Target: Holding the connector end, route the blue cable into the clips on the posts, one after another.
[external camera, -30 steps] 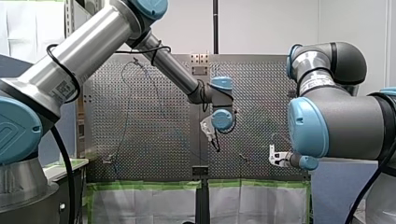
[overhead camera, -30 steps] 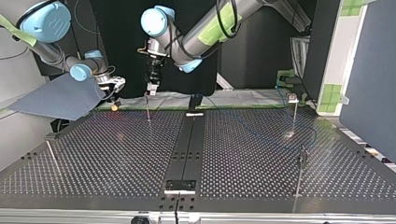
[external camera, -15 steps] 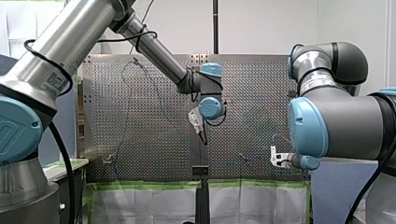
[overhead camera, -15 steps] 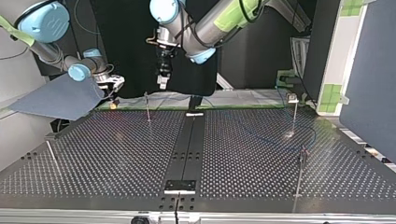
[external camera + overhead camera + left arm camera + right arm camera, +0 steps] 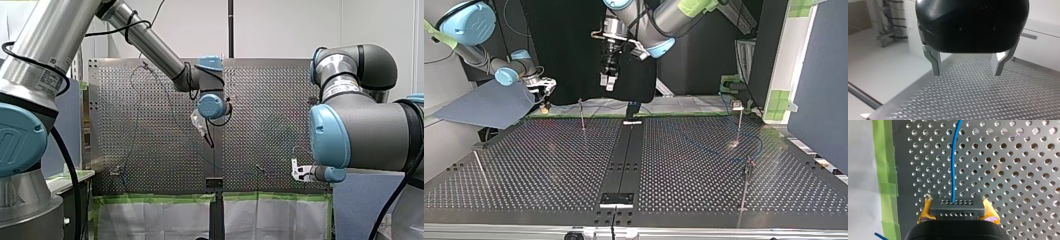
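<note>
My right gripper (image 5: 957, 213) is shut on the grey connector (image 5: 957, 206), with a yellow pad on each side of it. The blue cable (image 5: 954, 157) runs from the connector straight ahead over the perforated plate. In the top view this gripper (image 5: 544, 96) hangs by the table's far left corner. The cable (image 5: 704, 146) trails faintly across the right half, near two thin posts (image 5: 740, 119) (image 5: 746, 182). Another post (image 5: 582, 115) stands at the far left. My left gripper (image 5: 967, 72) is open with nothing between its metal fingers. It hovers high above the table (image 5: 608, 82).
A dark rail (image 5: 624, 160) runs down the table's middle. A further post (image 5: 479, 167) leans near the top view's left edge. A grey-blue sheet (image 5: 489, 106) lies beyond the left corner. Green tape (image 5: 885, 170) lines the plate's edge beside my right gripper.
My left arm has lifted its open gripper away from the far-left post, up and towards the top view's middle. My right gripper has barely shifted and still holds the connector.
</note>
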Controlling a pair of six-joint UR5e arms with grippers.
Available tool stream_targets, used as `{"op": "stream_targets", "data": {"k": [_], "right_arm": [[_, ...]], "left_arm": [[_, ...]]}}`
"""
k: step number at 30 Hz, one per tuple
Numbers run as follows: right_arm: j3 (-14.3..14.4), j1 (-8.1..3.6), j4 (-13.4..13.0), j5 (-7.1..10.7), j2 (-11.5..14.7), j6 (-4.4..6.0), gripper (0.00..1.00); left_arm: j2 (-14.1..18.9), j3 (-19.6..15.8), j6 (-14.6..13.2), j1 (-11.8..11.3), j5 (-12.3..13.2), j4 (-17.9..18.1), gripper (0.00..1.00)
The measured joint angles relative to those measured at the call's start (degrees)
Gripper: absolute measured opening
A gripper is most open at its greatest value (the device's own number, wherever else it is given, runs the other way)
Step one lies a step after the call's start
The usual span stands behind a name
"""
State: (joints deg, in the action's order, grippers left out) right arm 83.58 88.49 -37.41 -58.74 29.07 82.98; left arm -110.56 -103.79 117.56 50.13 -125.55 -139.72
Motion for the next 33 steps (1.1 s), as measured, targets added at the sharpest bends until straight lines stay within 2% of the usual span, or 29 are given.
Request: {"op": "stream_targets", "data": {"k": [6, 12, 17, 24, 27, 30, 33], "right_arm": [[1.3, -0.23, 0.4, -1.01, 1.4, -1.08, 0.00], [4.1, -0.41, 0.5, -3.99, 4.7, -1.90, 0.00], [5.7, -0.61, 1.5, -6.67, 8.0, -2.41, 0.00], [6.3, -0.14, 3.5, -7.37, 12.3, -3.10, 0.00], [6.3, 0.09, 3.7, -7.38, 14.2, -2.92, 0.00], [6.3, 0.21, 3.1, -6.73, 16.1, -1.84, 0.00], [6.3, 0.16, 1.9, -5.56, 17.1, -0.27, 0.00]], "left_arm": [[3.4, -3.4, 0.6, -0.5, 0.4, 3.3, 1.00], [7.0, -7.0, 0.7, -0.8, 0.6, 6.4, 1.00], [10.0, -10.0, 0.7, -1.1, 0.7, 6.8, 1.00], [14.3, -14.3, 0.6, -1.2, 0.6, 6.0, 1.00], [15.5, -16.3, 0.7, -1.4, 0.6, 6.2, 1.00], [15.9, -18.1, 0.7, -1.7, 0.6, 7.2, 1.00], [16.0, -19.9, 0.3, -2.3, 0.5, 8.3, 1.00]]}}
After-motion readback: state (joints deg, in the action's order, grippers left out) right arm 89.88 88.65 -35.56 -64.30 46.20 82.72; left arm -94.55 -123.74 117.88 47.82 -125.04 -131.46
